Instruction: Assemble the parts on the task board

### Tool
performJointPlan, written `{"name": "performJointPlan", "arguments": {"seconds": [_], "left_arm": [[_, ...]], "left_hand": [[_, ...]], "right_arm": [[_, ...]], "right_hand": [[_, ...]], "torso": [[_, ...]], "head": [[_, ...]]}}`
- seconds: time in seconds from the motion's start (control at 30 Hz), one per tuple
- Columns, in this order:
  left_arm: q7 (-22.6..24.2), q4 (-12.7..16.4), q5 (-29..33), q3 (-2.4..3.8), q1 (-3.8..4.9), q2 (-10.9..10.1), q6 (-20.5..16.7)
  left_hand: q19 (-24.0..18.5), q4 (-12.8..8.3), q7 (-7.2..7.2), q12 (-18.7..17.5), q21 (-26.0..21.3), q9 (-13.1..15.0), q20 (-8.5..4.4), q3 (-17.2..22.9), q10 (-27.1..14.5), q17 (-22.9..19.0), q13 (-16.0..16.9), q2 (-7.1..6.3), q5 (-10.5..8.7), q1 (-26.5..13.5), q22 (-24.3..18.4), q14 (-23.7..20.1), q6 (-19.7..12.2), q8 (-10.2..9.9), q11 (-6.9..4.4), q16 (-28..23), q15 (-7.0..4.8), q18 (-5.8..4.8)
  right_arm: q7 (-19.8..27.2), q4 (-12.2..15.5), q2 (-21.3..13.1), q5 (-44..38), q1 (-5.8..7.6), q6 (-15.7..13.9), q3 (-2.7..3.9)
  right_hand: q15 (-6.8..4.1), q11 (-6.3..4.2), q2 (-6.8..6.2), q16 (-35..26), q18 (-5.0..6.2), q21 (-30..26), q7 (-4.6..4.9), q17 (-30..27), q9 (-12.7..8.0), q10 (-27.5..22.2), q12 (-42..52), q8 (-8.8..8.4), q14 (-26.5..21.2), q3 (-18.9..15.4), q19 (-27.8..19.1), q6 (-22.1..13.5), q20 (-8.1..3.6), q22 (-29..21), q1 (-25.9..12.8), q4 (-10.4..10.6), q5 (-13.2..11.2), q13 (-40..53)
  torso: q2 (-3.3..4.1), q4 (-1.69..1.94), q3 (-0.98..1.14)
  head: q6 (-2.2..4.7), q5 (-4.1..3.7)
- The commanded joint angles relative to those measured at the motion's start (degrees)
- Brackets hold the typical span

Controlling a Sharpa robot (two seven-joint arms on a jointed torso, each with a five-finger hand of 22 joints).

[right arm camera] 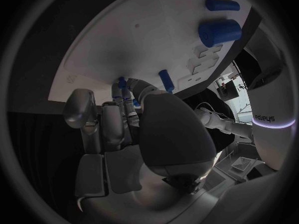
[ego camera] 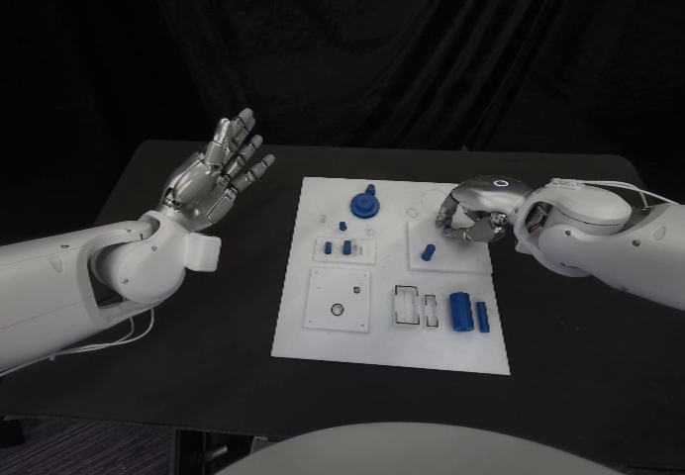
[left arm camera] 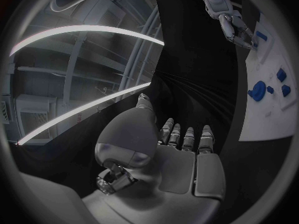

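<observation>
Task board [ego camera: 393, 327] lies mid-table, blue parts [ego camera: 459, 309] on it. Right hand [ego camera: 471, 220] curls over a small peg [ego camera: 427, 253]; grip unclear. Left hand [ego camera: 219, 173] hovers open, empty. Next: seat the peg.

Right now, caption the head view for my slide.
Left hand raised open beside the white board; right hand curled over a small blue peg.

Head camera overhead (wrist cameras close)
</observation>
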Motion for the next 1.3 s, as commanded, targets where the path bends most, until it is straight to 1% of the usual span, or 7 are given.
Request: {"name": "performJointPlan", "arguments": {"seconds": [0.03, 0.07, 0.23, 0.37, 0.57, 0.83, 1.3], "left_arm": [[8.4, -0.1, 0.3, 0.06, 0.02, 0.1, 0.3], [8.4, -0.1, 0.2, 0.06, 0.02, 0.1, 0.2], [8.2, -0.2, -0.3, 0.06, 0.02, 0.1, -0.1], [8.0, -0.3, -0.8, 0.06, 0.02, 0.0, -0.4], [7.8, -0.2, -1.5, 0.05, 0.02, -0.1, -0.9], [7.5, -0.2, -2.9, 0.05, 0.02, -0.3, -1.6], [6.5, -0.2, -2.5, 0.05, 0.02, -0.3, -3.3]], "left_hand": [[0.0, -0.2, 0.05, -0.3, -0.2, -0.2, -0.94, -0.1, 0.4, 0.0, 0.0, 0.40, 0.01, 0.0, -0.1, 0.0, -1.6, -0.5, -0.10, -0.2, -0.52, 0.10], [0.0, 0.0, 0.00, -0.4, -0.2, -0.2, -1.16, -0.1, 0.2, 0.0, 0.0, 0.45, -0.40, -0.2, -0.1, 0.0, -2.1, -0.5, -0.14, -0.2, -0.66, 0.09], [0.0, 1.5, -7.01, -1.1, -0.2, -0.5, -0.25, -0.5, -0.7, 0.0, -0.2, 0.64, -2.10, -1.0, -0.3, 0.0, -4.7, -0.7, 1.35, -0.2, 0.40, -0.01], [0.0, 2.4, -8.20, -1.9, -0.2, -0.6, -0.27, -0.7, -2.2, 0.0, -0.7, 0.81, -3.05, -1.6, -0.3, 0.0, -5.5, -0.8, 1.25, -0.2, 0.16, 0.00], [-0.1, 2.6, -6.59, -2.2, -0.3, -0.9, -1.80, -1.3, -3.0, 0.0, -0.9, 1.53, -3.65, -3.1, -0.6, 0.0, -8.1, -1.1, 2.37, -0.2, -0.93, 0.04], [-0.2, 2.6, -1.76, -2.2, -0.4, -1.3, -3.35, -2.0, -3.0, 0.0, -0.9, 2.12, -4.42, -4.4, -0.9, 0.0, -10.4, -1.5, -0.53, -0.2, -2.18, -0.02], [-0.3, 2.6, -2.28, -2.2, -0.5, -1.3, -4.77, -2.3, -3.0, 0.0, -0.9, 1.75, -3.93, -4.7, -1.4, 0.0, -10.4, -1.5, -2.33, -0.2, -3.78, 0.02]], "right_arm": [[0.1, 0.0, -0.1, -0.4, -0.39, -0.9, -0.16], [0.1, 0.1, -0.2, -0.4, -0.39, -1.1, -0.16], [0.3, 0.5, -0.8, -0.4, -0.39, -2.5, -0.15], [0.7, 1.3, -1.3, -0.4, -0.37, -4.2, -0.15], [1.1, 2.7, -2.2, -0.4, -0.09, -6.3, -0.15], [1.4, 4.6, -3.3, -0.4, 1.21, -9.0, -0.15], [-0.2, 9.9, -5.5, -0.4, 5.46, -10.2, -0.15]], "right_hand": [[-0.31, -0.11, 0.10, 0.4, -1.20, 0.5, -0.04, 0.2, 0.2, 0.8, -0.4, 0.39, 0.1, 0.6, 0.4, 0.7, 0.01, 7.8, 0.5, 0.0, 0.3, -0.2], [-0.34, -0.13, 0.11, 0.4, -1.21, 0.6, -0.06, 0.2, 0.2, 1.0, -0.5, 0.43, 0.2, 0.7, 0.5, 0.8, 0.00, 7.8, 0.5, -0.1, 0.3, -0.2], [-0.57, -0.41, 0.25, 0.8, -1.38, 1.6, -0.20, 0.6, 0.7, 2.5, -0.7, 0.96, 0.5, 1.2, 0.9, 2.0, -0.20, 8.1, 0.7, -0.6, 0.2, -0.4], [-0.77, -0.64, 0.34, 1.1, -1.51, 2.4, -0.38, 1.0, 1.0, 3.5, -0.8, 1.23, 0.7, 1.5, 1.2, 2.7, -0.37, 8.3, 0.8, -0.9, 0.2, -0.6], [-1.12, -1.07, 0.40, 1.5, -1.70, 3.6, -0.77, 1.5, 1.4, 5.2, -1.2, 1.58, 1.1, 1.6, 1.7, 3.7, -0.69, 8.5, 0.7, -1.2, -0.1, -0.9], [-1.27, -1.25, 0.38, 1.8, -1.83, 4.4, -0.93, 1.8, 1.6, 5.9, -1.5, 1.68, 1.4, 1.6, 2.0, 4.1, -0.84, 8.7, 0.6, -1.2, -0.3, -1.0], [-1.43, -1.42, 0.35, 2.0, -1.99, 5.3, -1.09, 2.1, 1.8, 6.5, -1.7, 1.78, 1.6, 1.5, 2.3, 4.4, -0.98, 8.9, 0.5, -1.2, -0.5, -1.1]], "torso": [[0.01, 0.03, -0.06], [0.02, 0.04, -0.04], [0.01, 0.00, 0.00], [0.02, -0.05, 0.01], [0.04, -0.08, -0.02], [-0.01, -0.08, -0.04], [-0.04, -0.09, -0.06]], "head": [[-0.14, 0.01], [-0.16, -0.01], [-0.25, 0.01], [-0.13, 0.02], [0.15, 0.07], [0.37, 0.07], [-0.27, 0.27]]}}
